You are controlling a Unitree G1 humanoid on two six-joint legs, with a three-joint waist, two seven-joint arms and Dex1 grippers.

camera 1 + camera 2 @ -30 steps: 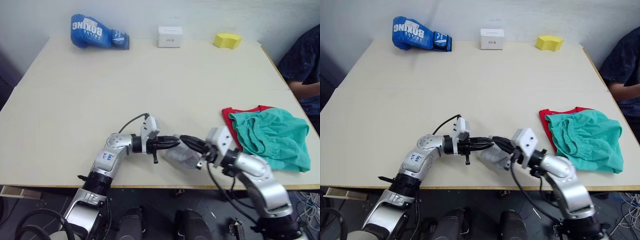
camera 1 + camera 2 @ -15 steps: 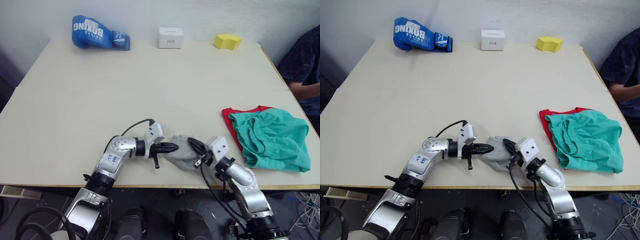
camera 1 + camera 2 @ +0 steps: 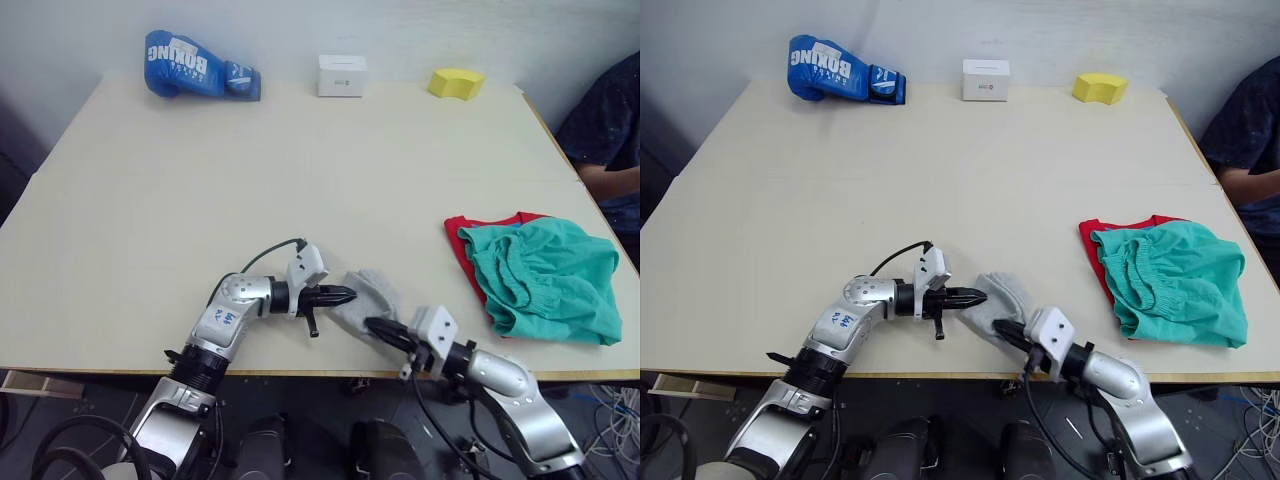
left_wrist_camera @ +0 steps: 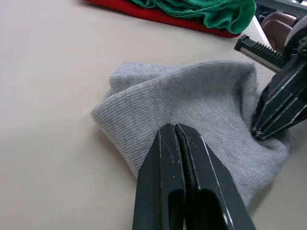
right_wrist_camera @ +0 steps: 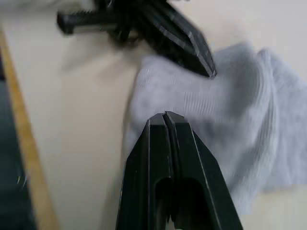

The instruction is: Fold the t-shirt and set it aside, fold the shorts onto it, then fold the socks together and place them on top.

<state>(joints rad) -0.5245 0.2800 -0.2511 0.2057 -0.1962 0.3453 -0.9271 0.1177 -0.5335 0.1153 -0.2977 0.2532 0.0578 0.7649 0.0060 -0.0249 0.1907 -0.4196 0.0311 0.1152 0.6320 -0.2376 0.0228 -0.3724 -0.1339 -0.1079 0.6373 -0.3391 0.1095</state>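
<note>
Since a second ago our right tool (image 3: 375,326) has dropped back toward the near table edge, and our left tool (image 3: 345,295) has barely shifted. Both now sit at the socks (image 3: 368,298), a small grey bundle lying close to the front edge of the table (image 3: 300,170). Our left tool's fingers are pressed together with their tips at the sock's edge; in the left wrist view they lie over the ribbed grey cloth (image 4: 192,110), though we cannot tell whether any cloth is pinched between them. Our right tool's fingers are likewise closed, tips at the bundle's near side.

To our right, well apart from the socks, the teal shorts (image 3: 545,275) lie rumpled on top of the red t-shirt (image 3: 462,240), which shows only as a strip along their far and left edges.

Along the far edge stand a blue boxing glove (image 3: 195,66), a small white box (image 3: 341,75) and a yellow sponge-like block (image 3: 455,81). A person's dark sleeve and arm (image 3: 605,130) sit beyond the right side of the table. Nothing lies between the socks and the clothes pile. The table is pale beige; a light wall rises behind it.
</note>
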